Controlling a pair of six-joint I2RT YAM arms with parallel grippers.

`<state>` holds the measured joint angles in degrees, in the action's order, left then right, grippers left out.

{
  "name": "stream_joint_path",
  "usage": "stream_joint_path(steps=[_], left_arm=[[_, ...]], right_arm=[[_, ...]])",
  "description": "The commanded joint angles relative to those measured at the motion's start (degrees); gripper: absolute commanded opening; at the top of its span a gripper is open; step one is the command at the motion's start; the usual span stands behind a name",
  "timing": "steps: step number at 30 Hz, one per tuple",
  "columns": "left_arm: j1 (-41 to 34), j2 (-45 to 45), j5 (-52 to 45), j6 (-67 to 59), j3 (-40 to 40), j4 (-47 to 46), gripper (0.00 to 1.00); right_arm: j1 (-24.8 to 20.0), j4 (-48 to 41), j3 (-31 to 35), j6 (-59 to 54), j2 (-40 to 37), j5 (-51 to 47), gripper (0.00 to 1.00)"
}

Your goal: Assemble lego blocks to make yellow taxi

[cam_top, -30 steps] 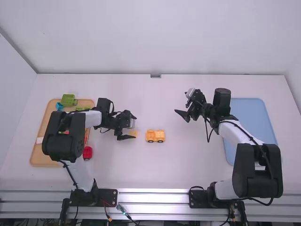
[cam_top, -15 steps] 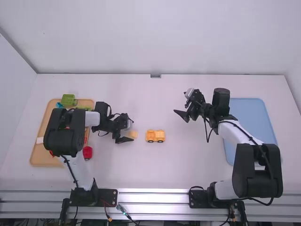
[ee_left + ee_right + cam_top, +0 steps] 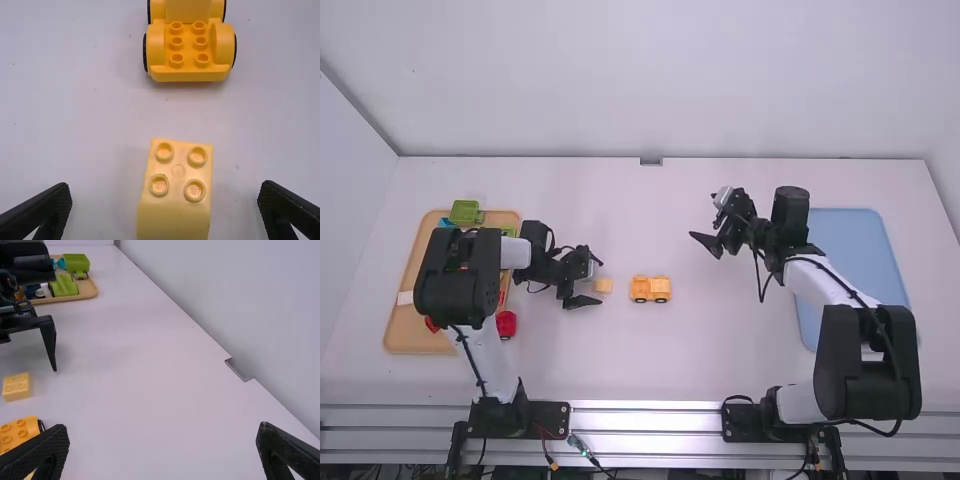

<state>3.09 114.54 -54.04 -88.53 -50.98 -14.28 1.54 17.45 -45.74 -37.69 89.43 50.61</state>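
My left gripper (image 3: 588, 283) is low over the table, open, just left of a pale yellow two-by-two block (image 3: 604, 286). In the left wrist view the block (image 3: 176, 187) stands studs up between the wide-apart fingers of the left gripper (image 3: 165, 207), touching neither. Right of the block in the high view is an orange-yellow wheeled base (image 3: 650, 289) with a raised middle. My right gripper (image 3: 706, 241) hangs open and holds nothing, above and right of the wheeled base; in the right wrist view the right gripper (image 3: 162, 447) has bare table between its fingers.
A wooden tray (image 3: 404, 340) with green, blue and red pieces lies at the left, partly under the left arm. A red piece (image 3: 506, 324) is by its right edge. The blue tray (image 3: 855, 235) lies at the right, partly behind the right arm.
My left gripper has drawn back slightly to the left and toward the table's front edge, showing more of the pale block. The right arm and the wheeled base have stayed put.
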Motion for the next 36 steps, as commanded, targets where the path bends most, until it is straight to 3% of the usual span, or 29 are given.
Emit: stream_joint_path(steps=[1,3,4,5,10,18,21,23,28,30,32,36], left_arm=[[-0.5,0.2,-1.9,-0.9,0.7,-0.1,0.85],[-0.5,0.2,-1.9,-0.9,0.8,0.0,0.78],[-0.4,0.2,-1.8,-0.9,1.0,-0.2,0.64],[-0.4,0.2,-1.9,-0.9,1.1,-0.1,0.60],[-0.9,0.2,-1.9,-0.9,2.7,2.5,0.61],[-0.8,0.2,-2.3,-0.8,4.2,4.6,0.46],[-0.8,0.2,-2.4,-0.9,3.8,4.0,0.36],[-0.8,0.2,-2.6,-0.5,3.3,3.7,0.15],[-0.8,0.2,-2.5,5.4,2.2,3.8,0.14],[-0.9,0.2,-3.7,9.0,1.4,3.8,0.21],[-0.8,0.2,-4.9,9.7,1.0,3.9,0.20],[-0.9,0.2,-10.2,9.5,-0.2,2.5,0.05]], right_arm=[[0.0,0.2,0.4,0.1,-1.4,0.5,0.99],[0.0,0.2,0.4,0.2,-1.4,0.4,0.99],[0.0,0.2,0.4,0.2,-1.4,0.4,0.99],[0.1,0.2,0.4,0.1,-1.4,0.4,0.98],[0.0,0.2,0.4,0.2,-1.4,0.4,0.98],[0.1,0.2,0.4,0.4,-1.4,0.5,0.99],[0.0,0.2,0.5,0.3,-1.4,0.5,0.99],[0.1,0.2,0.4,0.3,-1.4,0.6,0.99],[0.0,0.1,0.5,0.3,-1.4,0.6,0.99],[0.0,0.1,0.4,0.3,-1.4,0.6,0.99],[0.1,0.1,0.4,0.3,-1.4,0.8,0.98],[1.6,-0.8,0.5,0.1,-1.4,1.6,0.99]])
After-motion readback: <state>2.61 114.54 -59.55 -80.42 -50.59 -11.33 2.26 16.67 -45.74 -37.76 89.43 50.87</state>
